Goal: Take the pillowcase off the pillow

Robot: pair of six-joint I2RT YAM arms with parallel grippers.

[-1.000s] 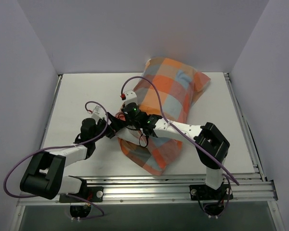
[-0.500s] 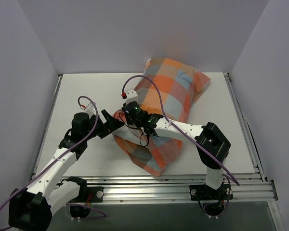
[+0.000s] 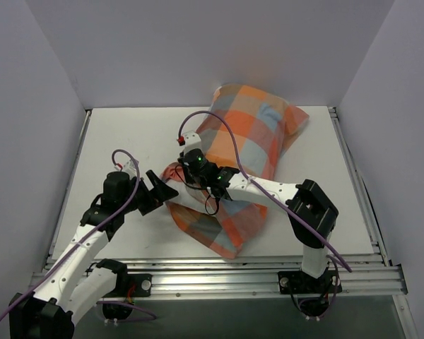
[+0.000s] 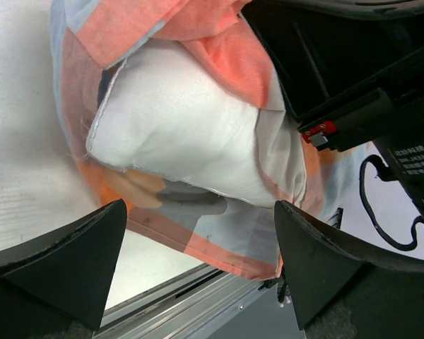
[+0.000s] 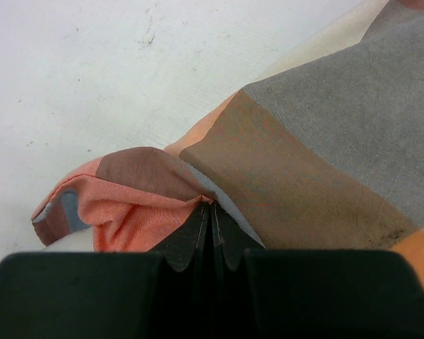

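Observation:
The checked pillowcase covers the pillow and lies slantwise from the back right towards the front middle of the table. In the left wrist view the white pillow bulges out of the pillowcase opening. My left gripper is open and empty just left of that opening; its fingers stand wide apart in front of the pillow's end. My right gripper is shut on a bunched fold of the pillowcase rim, seen pinched at the gripper.
A metal rail runs along the table's front edge. White walls close in the left, back and right. A purple cable arches over the pillowcase. Bare white table lies to the left.
My left arm has swung and drawn its gripper a little back to the left, away from the opening. The right gripper has held its grip in place.

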